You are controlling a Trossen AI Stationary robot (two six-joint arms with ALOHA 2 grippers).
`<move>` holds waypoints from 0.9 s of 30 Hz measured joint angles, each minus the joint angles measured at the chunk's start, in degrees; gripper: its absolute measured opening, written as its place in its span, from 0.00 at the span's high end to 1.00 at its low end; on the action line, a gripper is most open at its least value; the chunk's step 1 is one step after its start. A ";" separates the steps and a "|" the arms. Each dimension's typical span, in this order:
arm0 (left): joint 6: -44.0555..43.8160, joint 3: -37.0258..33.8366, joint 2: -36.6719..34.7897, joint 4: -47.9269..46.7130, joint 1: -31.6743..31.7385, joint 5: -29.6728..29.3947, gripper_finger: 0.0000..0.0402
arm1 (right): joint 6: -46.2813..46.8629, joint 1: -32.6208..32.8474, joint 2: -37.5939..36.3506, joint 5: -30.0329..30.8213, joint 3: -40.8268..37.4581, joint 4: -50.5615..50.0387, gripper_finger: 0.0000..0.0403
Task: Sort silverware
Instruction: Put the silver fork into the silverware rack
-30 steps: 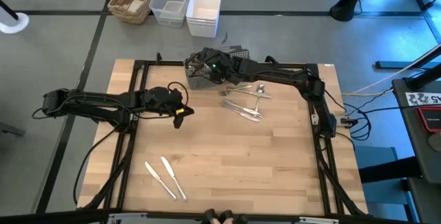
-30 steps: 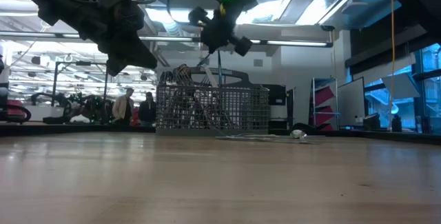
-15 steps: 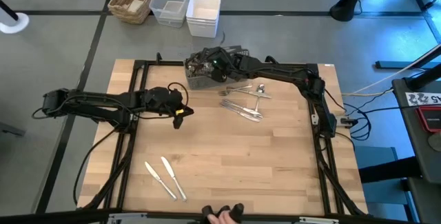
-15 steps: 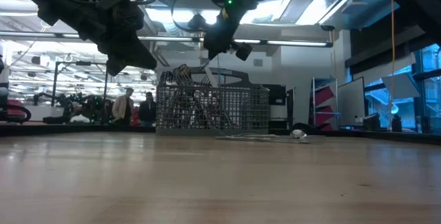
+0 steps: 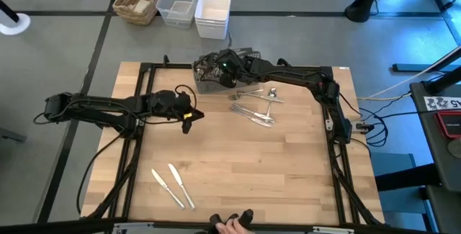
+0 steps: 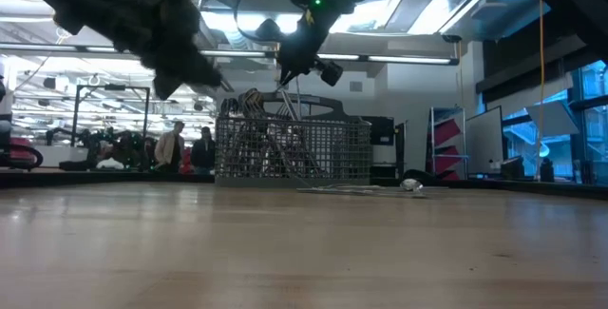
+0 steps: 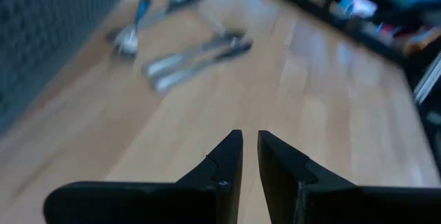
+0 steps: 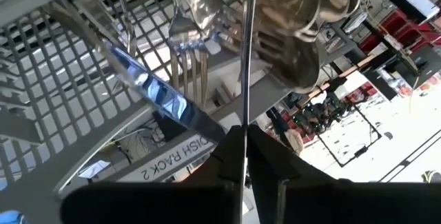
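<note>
Since the earlier frames, your right hand (image 5: 225,69) has dipped slightly but stayed above the grey mesh caddy (image 5: 215,75) at the bench's (image 5: 288,169) far side, while the left arm has barely moved. In the right wrist view the right hand's fingers (image 8: 231,156) are nearly together on a thin upright metal shaft (image 8: 246,52), apparently one utensil's handle among the forks and spoons packed in the caddy. Your left hand (image 7: 249,156) hovers over bare bench toward the left, its fingers a narrow slit apart, holding nothing. Sorted silverware lies in two groups: a loose cluster (image 5: 256,104) just right of the caddy, and two knives (image 5: 173,185) near the front left. To do this step well, lift straight up along the shaft so neighbouring pieces do not snag, and keep the caddy from tipping.
</note>
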 joint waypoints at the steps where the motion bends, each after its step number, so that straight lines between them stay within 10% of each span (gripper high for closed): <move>1: 0.22 0.00 0.00 2.33 0.00 -0.26 0.90 | 0.02 -0.07 0.00 0.59 0.00 0.03 0.95; 12: 15.39 0.02 0.31 18.92 2.40 -28.31 0.90 | 0.05 -0.25 0.00 3.66 0.00 1.38 0.95; 27: 22.81 1.76 24.67 46.97 10.78 -26.79 0.90 | -0.07 -0.23 0.00 3.34 0.02 1.38 0.95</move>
